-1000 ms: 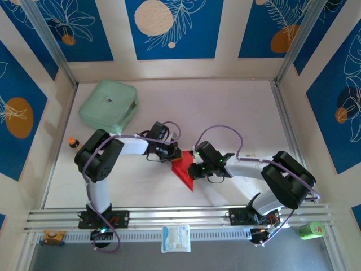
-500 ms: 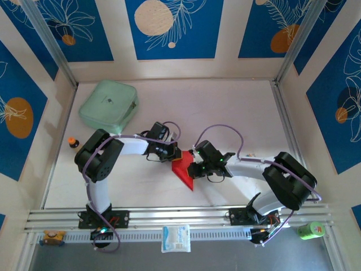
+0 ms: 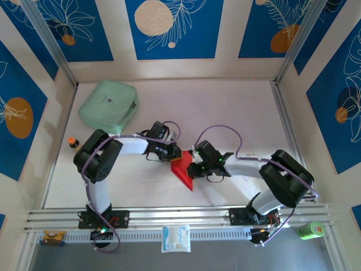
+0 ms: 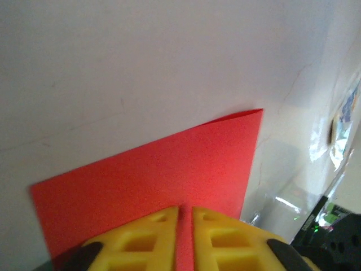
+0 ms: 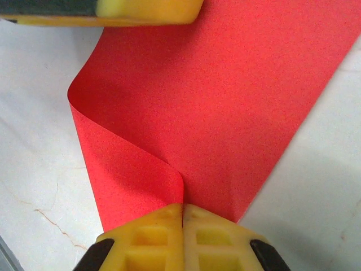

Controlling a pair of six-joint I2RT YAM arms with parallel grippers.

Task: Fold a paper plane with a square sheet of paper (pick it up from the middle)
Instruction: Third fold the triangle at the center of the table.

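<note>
Within the left fingers (image 4: 141, 244) and right fingers (image 5: 151, 237), the square sheet (image 3: 182, 169).

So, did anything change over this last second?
Barely. The right arm's elbow edged slightly left. The left gripper began to open and the right gripper stayed shut on the square sheet of paper, which kept its place. The mint-green case stayed put.
</note>
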